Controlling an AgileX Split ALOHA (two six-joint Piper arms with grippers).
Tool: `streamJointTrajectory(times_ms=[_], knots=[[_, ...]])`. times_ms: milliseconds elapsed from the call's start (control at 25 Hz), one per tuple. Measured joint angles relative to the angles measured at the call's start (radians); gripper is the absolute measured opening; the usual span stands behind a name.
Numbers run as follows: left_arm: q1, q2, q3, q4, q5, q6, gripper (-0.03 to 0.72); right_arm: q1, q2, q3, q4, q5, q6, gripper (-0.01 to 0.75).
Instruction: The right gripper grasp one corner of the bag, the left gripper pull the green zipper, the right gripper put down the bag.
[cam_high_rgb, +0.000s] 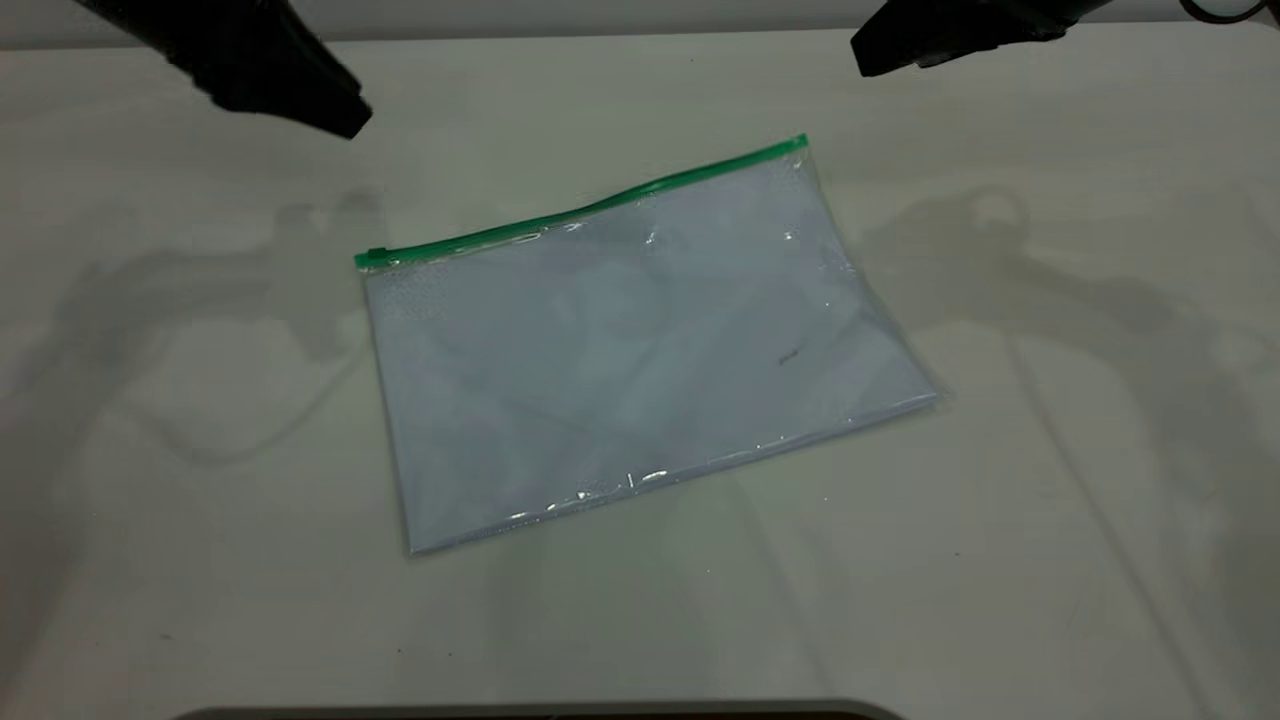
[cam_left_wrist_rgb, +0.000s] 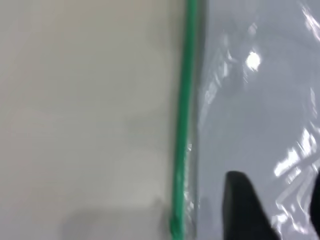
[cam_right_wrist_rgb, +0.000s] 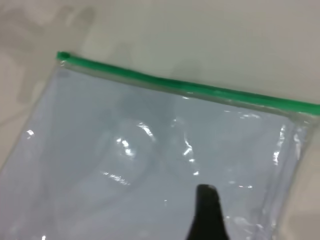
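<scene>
The bag lies flat on the table, a clear pouch with a white sheet inside. The green zipper runs along its far edge, with the slider tab at the left end. My left gripper hangs above the table, beyond the bag's far left corner; in the left wrist view it is open over the plastic beside the zipper. My right gripper hangs beyond the far right corner. In the right wrist view one finger shows over the bag, with no second finger beside it, and nothing held.
The pale table stretches on all sides of the bag. A dark rounded edge shows at the near side of the exterior view.
</scene>
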Motion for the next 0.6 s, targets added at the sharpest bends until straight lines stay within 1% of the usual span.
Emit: streamJointTrajectory(times_ms=[80,160,240,360,440,600], knots=[[0.0,-0.014,0.0,-0.007,-0.027,-0.052,0.502,0.0,-0.005,0.0,-0.009,-0.026,0.03,0.663],[0.0,-0.05,0.0,0.001,-0.061,-0.153,0.565,-0.005,-0.025,-0.007,-0.052,-0.043,0.085,0.666],[0.001,-0.119,0.0,0.034,-0.088,-0.262,0.594,-0.007,-0.068,-0.021,-0.129,-0.047,0.16,0.656],[0.001,-0.255,0.0,0.127,-0.097,-0.45,0.602,-0.02,-0.173,-0.054,-0.286,-0.036,0.318,0.628],[0.001,-0.354,0.0,0.213,-0.086,-0.598,0.6,-0.032,-0.256,-0.084,-0.406,-0.016,0.456,0.611],[0.001,-0.56,0.001,0.393,-0.041,-0.872,0.589,-0.05,-0.446,-0.146,-0.662,0.067,0.741,0.596]])
